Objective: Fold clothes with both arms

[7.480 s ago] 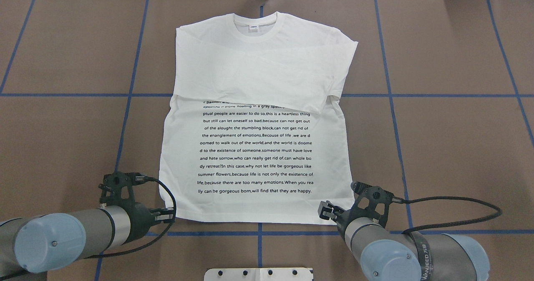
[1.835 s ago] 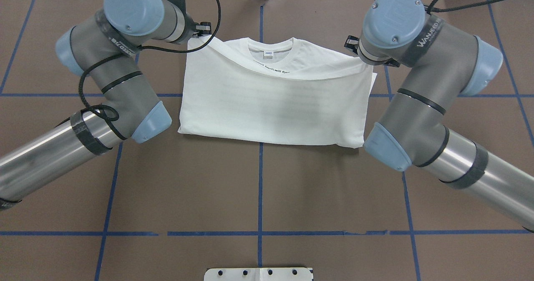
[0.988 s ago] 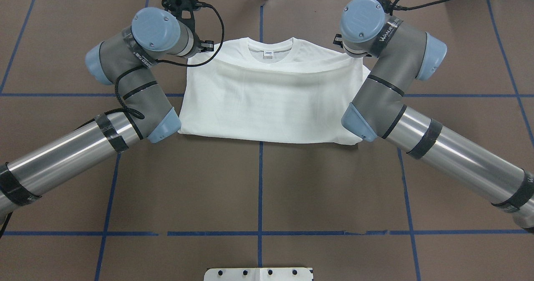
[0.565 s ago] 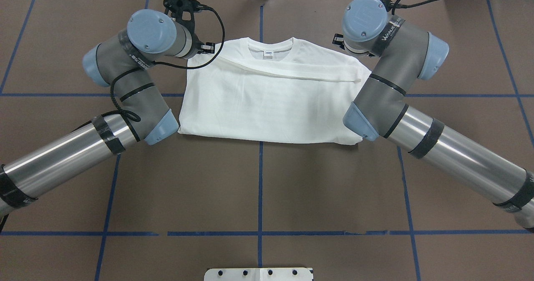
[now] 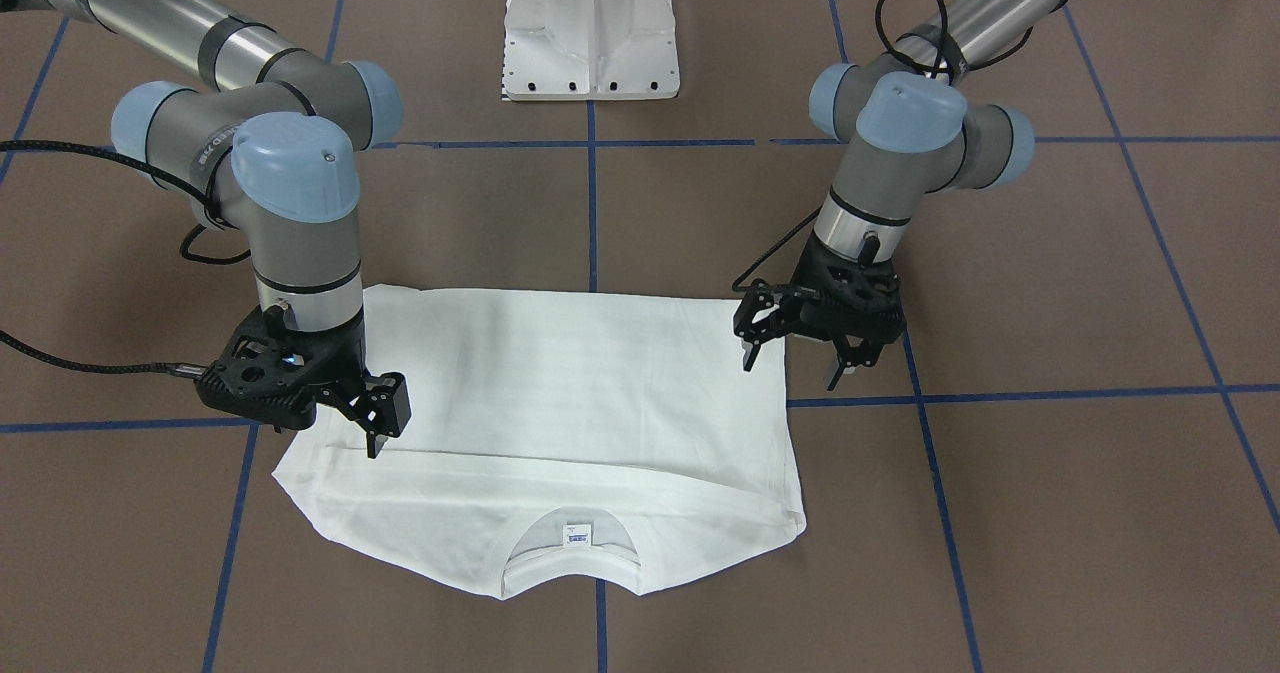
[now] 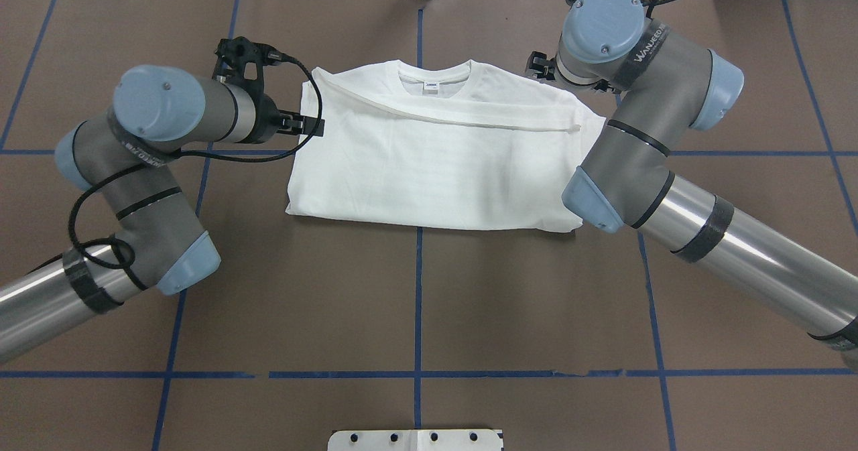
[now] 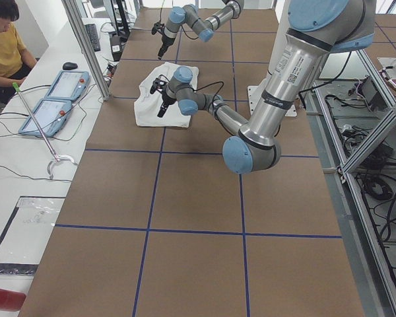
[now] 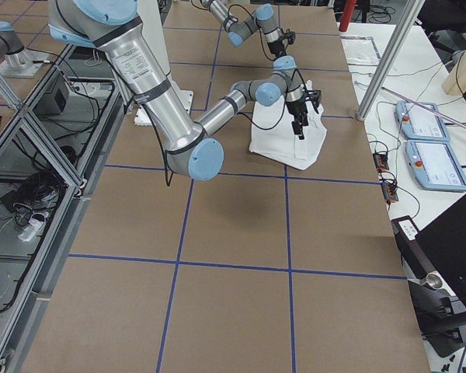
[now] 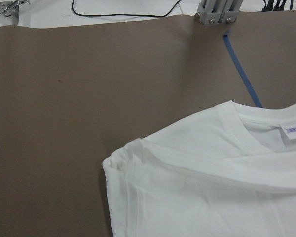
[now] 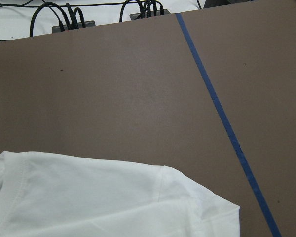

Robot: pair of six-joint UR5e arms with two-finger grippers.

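Brown table (image 5: 1050, 283) with blue tape lines (image 5: 592, 203) fills the front view. On it lies the white shirt (image 5: 560, 393), folded in half, with its collar and small label (image 5: 575, 535) toward this camera, away from the robot. The left gripper (image 5: 792, 365) hangs over one shoulder corner, its fingers spread and empty. The right gripper (image 5: 385, 418) hangs over the other corner and grasps nothing. It is turned sideways, but its fingers are apart.

The overhead view shows what the front view hardly does: the folded-over hem (image 6: 456, 112) runs as a slanted ridge, not parallel to the collar.

Both side views give only a small white patch between the arms.

The left wrist view shows the hem corner bunched beside the collar. The right wrist view shows a flat shoulder edge and bare table.

I judge the cloth to be thin, light and limp, so it will sag and slide on itself. It is best pinched at the corners, through all layers.
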